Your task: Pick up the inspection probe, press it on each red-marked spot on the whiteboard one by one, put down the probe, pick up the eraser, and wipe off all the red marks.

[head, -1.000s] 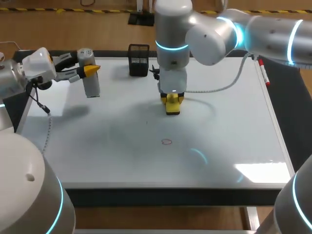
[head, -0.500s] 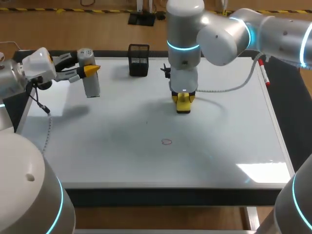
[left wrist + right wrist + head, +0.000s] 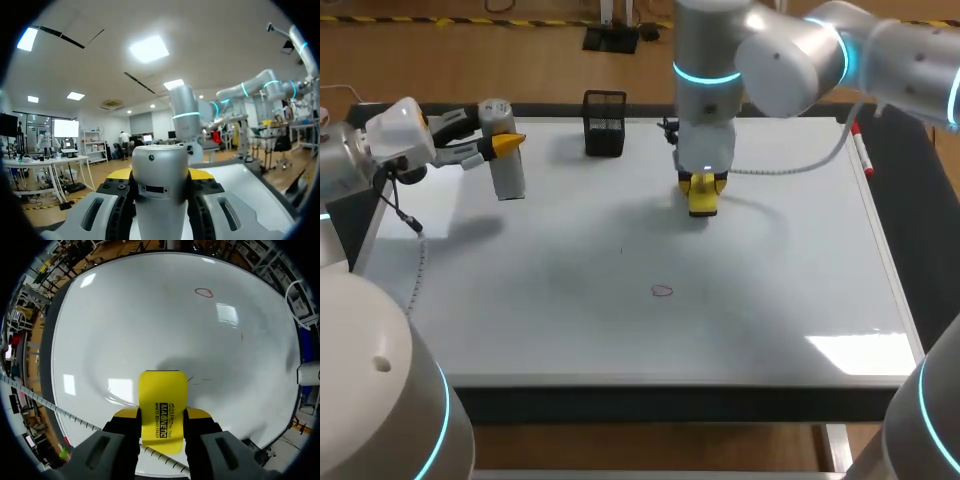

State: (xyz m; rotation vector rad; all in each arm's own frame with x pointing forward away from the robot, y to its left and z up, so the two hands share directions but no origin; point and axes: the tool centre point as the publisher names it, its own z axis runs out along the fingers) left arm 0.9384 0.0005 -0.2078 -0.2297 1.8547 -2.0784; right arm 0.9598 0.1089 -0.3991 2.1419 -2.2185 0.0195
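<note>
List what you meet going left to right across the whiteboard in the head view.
inspection probe → black mesh holder → red mark → yellow eraser → red marker

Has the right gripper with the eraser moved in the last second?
Yes. The right gripper, holding the yellow eraser, has shifted right and away from the red mark.

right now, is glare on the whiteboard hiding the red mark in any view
head view: one bright glare patch on the whiteboard toward its near right corner, clear of the red mark; right wrist view: several ceiling-light reflections, none over the mark, and a soft shadow ahead of the eraser
</note>
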